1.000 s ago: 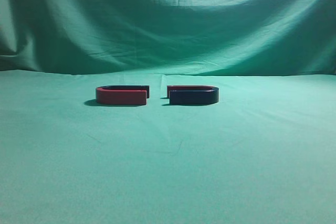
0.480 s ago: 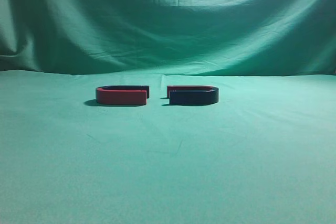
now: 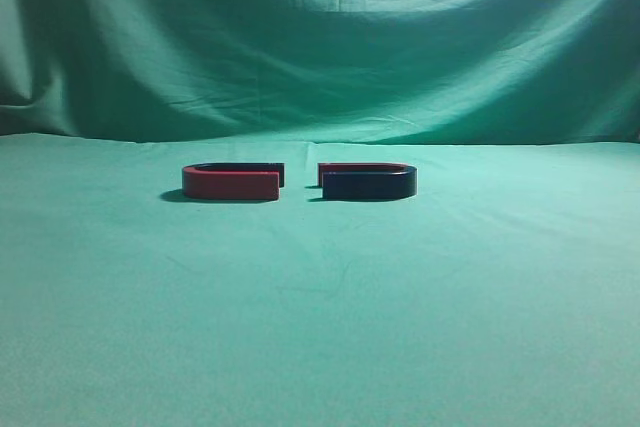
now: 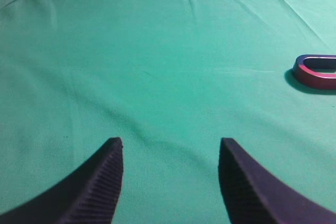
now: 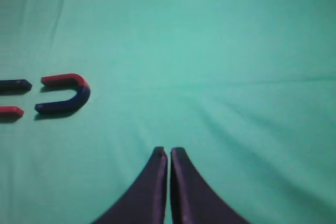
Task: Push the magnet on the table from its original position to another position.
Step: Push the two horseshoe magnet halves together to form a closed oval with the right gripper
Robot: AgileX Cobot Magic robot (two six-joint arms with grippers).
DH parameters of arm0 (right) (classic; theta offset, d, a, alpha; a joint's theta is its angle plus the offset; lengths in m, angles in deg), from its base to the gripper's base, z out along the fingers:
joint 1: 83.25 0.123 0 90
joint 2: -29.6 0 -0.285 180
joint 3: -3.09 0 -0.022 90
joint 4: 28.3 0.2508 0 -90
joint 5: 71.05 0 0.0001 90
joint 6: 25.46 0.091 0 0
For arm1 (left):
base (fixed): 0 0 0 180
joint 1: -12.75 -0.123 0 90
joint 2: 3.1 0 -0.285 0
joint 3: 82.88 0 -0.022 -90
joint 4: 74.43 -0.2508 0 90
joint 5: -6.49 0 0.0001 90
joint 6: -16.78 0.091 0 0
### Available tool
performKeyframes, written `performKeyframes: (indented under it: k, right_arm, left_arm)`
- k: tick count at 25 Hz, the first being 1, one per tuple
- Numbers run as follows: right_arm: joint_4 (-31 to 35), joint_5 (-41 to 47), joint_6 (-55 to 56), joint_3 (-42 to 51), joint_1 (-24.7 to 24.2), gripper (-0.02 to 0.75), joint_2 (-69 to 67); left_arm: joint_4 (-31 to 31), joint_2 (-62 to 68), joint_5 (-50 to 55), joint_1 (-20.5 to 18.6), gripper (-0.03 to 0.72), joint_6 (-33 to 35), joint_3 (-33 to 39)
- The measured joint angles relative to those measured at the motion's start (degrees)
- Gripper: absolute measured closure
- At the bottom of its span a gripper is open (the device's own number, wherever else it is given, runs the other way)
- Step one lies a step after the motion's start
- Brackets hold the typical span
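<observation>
No displacement noted against the views a second and half a second back: both magnets sit on identical spots, no arm entering the exterior view. Task judged not begun; no contact made, whole push left to do. The magnet point(image 3: 368, 183) found lying flat on the table point(image 3: 320, 327), just right of centre in the exterior view, dark navy arm to the front, red arm behind. Open end of the U directed toward the view's left, bend toward the right; long axis running left–right across the table, roughly parallel to the front edge of the view. Second magnet point(image 3: 232, 182), red arm in front, lying just beside it on the left, open ends facing each other across a narrow gap, not touching. Right gripper point(image 5: 168, 153) closed, fingers pressed together with nothing between, hovering above bare cloth; target magnet point(image 5: 64, 94) seen well apart, up and to the left in that wrist view. Left gripper point(image 4: 170, 148) spread wide, empty, with only the bend of the red-fronted magnet point(image 4: 315, 73) showing at the right edge of its view. Right arm judged better placed for the push.
</observation>
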Motion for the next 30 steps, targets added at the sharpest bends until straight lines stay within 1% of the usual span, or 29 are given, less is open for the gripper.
performKeyframes:
  k: [4, 7, 10, 15, 17, 20, 23, 25, 28, 30]
  right_arm:
    - [5.4, 0.6, 0.0, -1.3, 0.0, 0.738, -0.6]
    - [8.9, 1.0, -4.2, -1.5, 0.1, 0.738, -0.9]
    - [9.2, 3.8, -7.7, -2.2, 1.2, 0.738, -2.4]
    - [9.1, 7.4, -8.4, -6.3, 2.2, 0.738, -9.4]
    - [9.0, 8.8, -8.0, -8.7, 3.5, 0.738, -13.3]
    - [8.9, 10.2, -7.1, -12.1, 7.2, 0.738, -18.9]
    - [6.4, 10.4, -4.0, -15.1, 12.4, 0.738, -24.9]
    - [2.0, 10.4, -0.1, -17.3, 16.2, 0.738, -29.2]
    - [-4.9, 10.6, 6.5, -21.6, 20.4, 0.738, -36.5]
    - [-7.0, 10.6, 9.4, -24.8, 22.1, 0.738, -40.7]
  left_arm:
    - [0.0, 0.0, 0.0, 0.0, 0.316, 0.0, 0.0]
    - [0.0, 0.0, 0.0, 0.0, 0.316, 0.0, 0.0]
    - [0.0, 0.0, 0.0, 0.0, 0.316, 0.0, 0.0]
    - [0.0, 0.0, 0.0, 0.0, 0.316, 0.0, 0.0]
    - [0.0, 0.0, 0.0, 0.0, 0.316, 0.0, 0.0]
    - [0.0, 0.0, 0.0, 0.0, 0.316, 0.0, 0.0]
    - [0.0, 0.0, 0.0, 0.0, 0.316, 0.0, 0.0]
    - [0.0, 0.0, 0.0, 0.0, 0.316, 0.0, 0.0]
    - [0.0, 0.0, 0.0, 0.0, 0.316, 0.0, 0.0]
    - [0.0, 0.0, 0.0, 0.0, 0.316, 0.0, 0.0]
